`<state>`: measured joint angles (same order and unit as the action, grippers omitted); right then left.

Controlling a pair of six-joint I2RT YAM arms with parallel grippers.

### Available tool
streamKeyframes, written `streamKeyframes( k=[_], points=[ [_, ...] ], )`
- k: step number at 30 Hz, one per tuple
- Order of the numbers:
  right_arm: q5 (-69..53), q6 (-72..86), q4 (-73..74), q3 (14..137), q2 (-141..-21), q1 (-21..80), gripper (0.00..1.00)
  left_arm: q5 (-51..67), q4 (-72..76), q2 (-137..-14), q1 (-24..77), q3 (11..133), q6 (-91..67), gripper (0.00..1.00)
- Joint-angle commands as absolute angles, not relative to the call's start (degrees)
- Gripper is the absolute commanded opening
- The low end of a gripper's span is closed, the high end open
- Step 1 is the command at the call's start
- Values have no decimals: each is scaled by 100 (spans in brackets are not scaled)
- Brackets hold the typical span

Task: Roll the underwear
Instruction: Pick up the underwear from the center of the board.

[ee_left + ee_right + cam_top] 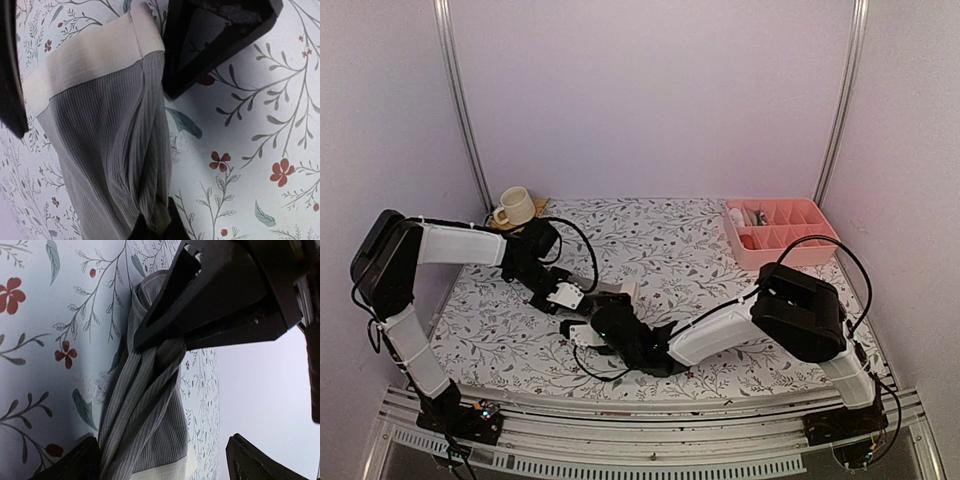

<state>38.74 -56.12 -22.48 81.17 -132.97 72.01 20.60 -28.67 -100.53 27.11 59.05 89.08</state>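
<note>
Top external: left arm low at underwear.

Lab test cell — white panel walls, aluminium posts, floral-clothed table.

Underwear on table, left of tray

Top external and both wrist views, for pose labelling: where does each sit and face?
Top external: above, behind, looking down on the floral table; left arm, right arm show.
Left wrist: rides that arm, facing down past its shut left tool at the taupe ribbed cloth brief with cream waistband.
Right wrist: likewise, past its open right tool at that brief.
Shared: both wrist views show that brief.
</note>
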Motion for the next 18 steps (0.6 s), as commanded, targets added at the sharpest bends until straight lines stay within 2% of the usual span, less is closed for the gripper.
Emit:
streamKeyframes(
  k=[1, 12, 18],
  points=[
    [3834, -5549, -1543, 7454, -13171, 7185, 89, 2155, -2940, -10019, 2742, 6019, 8873, 0],
    [3448, -5620, -1758, 6816, -12895, 7002, 83, 2160, -3016, -10013, 2716, 6062, 8923, 0],
    [3345, -5757, -1749, 6689, -12841, 6970, 64, 2129, -3023, -10011, 2707, 6047, 8962, 0]
  ],
)
